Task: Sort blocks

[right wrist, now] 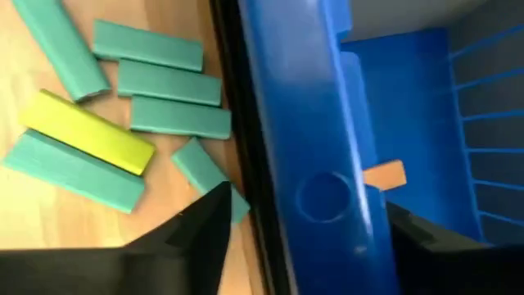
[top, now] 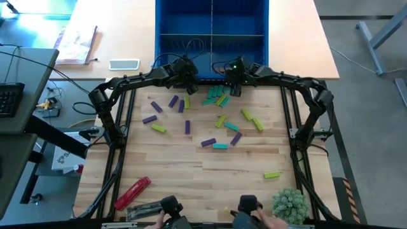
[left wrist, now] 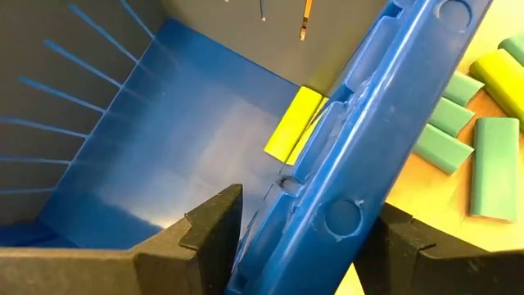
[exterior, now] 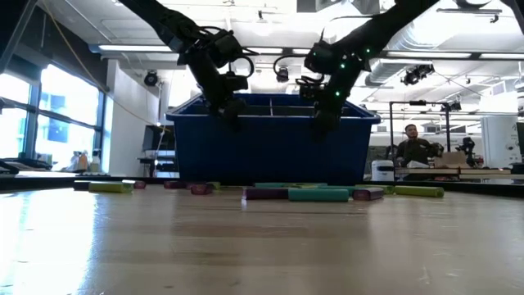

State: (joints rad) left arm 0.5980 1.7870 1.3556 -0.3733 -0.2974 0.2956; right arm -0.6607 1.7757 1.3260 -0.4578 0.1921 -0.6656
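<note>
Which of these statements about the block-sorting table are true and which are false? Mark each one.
1. A yellow block lies inside the blue bin. True.
2. The red tool lies inside the bin. False: it lies on the table, at the near left corner.
3. Several teal blocks lie on the table beside the bin. True.
4. The left gripper holds a purple block. False: its jaws straddle the bin wall, holding nothing.

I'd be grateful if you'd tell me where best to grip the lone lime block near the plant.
Probably across the middle of the lime block, pinching its two long sides from straight above. It lies flat on the table, well apart from other blocks, so an end effector's fingers would likely have room on both sides.
</note>
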